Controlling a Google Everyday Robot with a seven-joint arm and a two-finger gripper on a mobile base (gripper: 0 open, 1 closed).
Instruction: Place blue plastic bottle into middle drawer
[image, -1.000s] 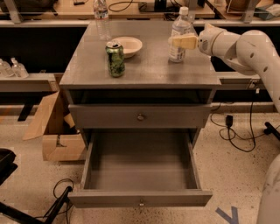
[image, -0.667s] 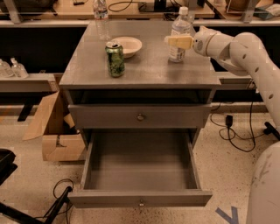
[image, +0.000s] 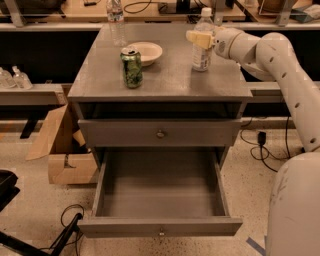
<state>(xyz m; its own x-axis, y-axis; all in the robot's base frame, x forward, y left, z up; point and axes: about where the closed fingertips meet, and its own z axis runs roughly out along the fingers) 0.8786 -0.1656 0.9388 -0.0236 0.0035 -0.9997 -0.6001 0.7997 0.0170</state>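
Note:
The blue plastic bottle (image: 201, 54), clear with a white cap and pale label, stands upright on the right rear of the grey cabinet top (image: 165, 80). My gripper (image: 198, 38) reaches in from the right on a white arm and sits at the bottle's upper part, in front of its shoulder. The middle drawer (image: 125, 227), the lowest one with a small round knob, is pulled fully open below and holds nothing.
A green can (image: 132, 67) and a white bowl (image: 145, 51) stand on the left of the cabinet top, a slimmer clear bottle (image: 116, 20) behind them. The drawer above (image: 160, 133) is shut. A cardboard box (image: 65, 155) and cables lie on the floor at left.
My gripper has moved slightly left, closer onto the bottle's upper part. The bottle has shifted slightly left; the can, bowl and drawers have not moved.

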